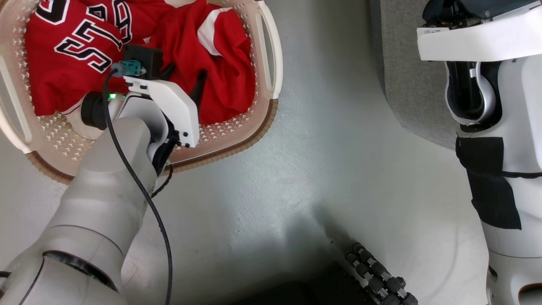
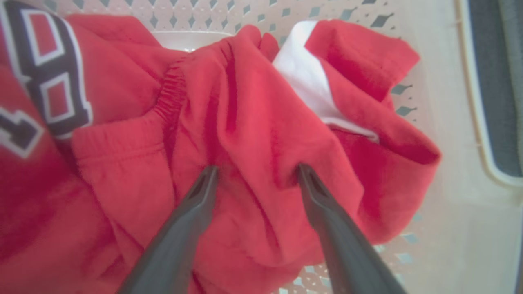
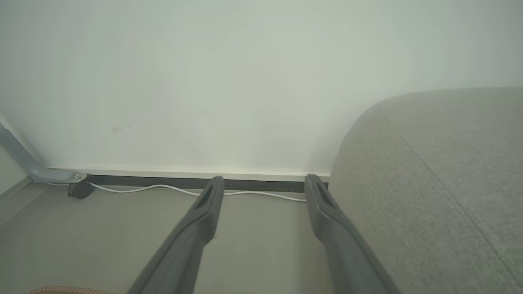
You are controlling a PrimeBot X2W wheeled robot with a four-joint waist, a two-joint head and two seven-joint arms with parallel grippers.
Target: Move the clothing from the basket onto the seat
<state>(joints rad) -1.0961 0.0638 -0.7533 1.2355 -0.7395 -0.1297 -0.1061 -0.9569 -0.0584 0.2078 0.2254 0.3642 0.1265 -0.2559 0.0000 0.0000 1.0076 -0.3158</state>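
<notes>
The left gripper (image 2: pixel 257 168), spread wide, seems to press the red clothing (image 2: pixel 245 102) in the basket (image 1: pixel 224 132); close firmly around that fold.

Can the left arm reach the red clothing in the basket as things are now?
Probably yes. The left pincer is open, fingertips pressing into the red clothing inside the basket; a fold of it lies between them.
</notes>
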